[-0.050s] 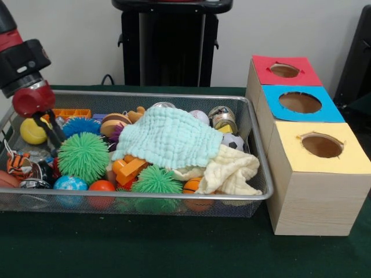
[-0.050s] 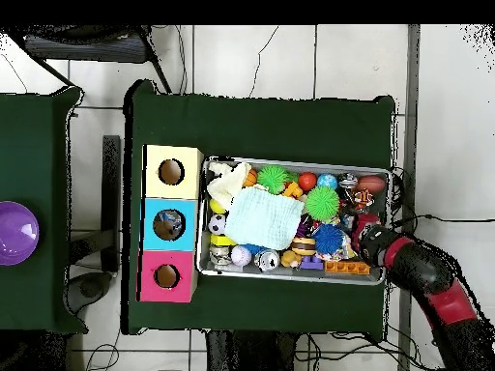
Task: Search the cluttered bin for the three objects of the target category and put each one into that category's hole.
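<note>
Front view: a wire bin sits on the green worktop, filling the left and centre of the frame. The arm enters at upper left, and its end effector reaches down into the bin's left end, just beside a yellow ball. Its dark fingers hang down there, but whether they pinch anything cannot be told. Near them lie a blue spiky ball and a large green spiky ball. A mint cloth covers the bin's middle, with a cream cloth at lower right of it. A second green spiky ball, an orange block and a soccer ball show around the cloths. At right stands a wooden box with three holes: red at top, blue in the middle, yellow nearest the bottom.

Overhead view: the bin lies at centre with the box touching its left side. The arm comes from lower right, and the end effector is over the bin's right end. A purple bowl sits at far left.
</note>
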`<state>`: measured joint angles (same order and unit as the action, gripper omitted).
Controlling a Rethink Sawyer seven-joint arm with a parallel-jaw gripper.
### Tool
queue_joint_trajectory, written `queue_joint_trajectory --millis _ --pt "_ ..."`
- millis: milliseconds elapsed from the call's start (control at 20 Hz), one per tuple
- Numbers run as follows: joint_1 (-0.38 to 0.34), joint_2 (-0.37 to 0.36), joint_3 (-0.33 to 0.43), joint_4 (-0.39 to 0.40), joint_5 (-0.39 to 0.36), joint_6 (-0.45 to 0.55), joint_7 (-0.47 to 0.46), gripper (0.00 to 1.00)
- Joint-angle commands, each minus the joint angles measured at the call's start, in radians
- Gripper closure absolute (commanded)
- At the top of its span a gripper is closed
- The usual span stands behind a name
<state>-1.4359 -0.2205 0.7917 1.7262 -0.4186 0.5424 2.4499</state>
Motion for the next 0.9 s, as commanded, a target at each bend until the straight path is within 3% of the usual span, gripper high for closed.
queue_joint_trajectory --millis 50,450,550,700,900 --pt "0.02 0.013 0.032 0.058 0.045 0.061 -0.099 0.0" --pt "0.08 -0.026 -0.027 -0.03 -0.056 -0.067 -0.096 0.0" --pt "0.105 -0.07 -0.05 -0.052 -0.086 -0.111 -0.071 0.0" --pt "0.141 -0.159 -0.067 -0.079 -0.102 -0.101 -0.057 0.0" --pt "0.178 -0.267 -0.083 -0.088 -0.072 0.001 -0.053 0.0"
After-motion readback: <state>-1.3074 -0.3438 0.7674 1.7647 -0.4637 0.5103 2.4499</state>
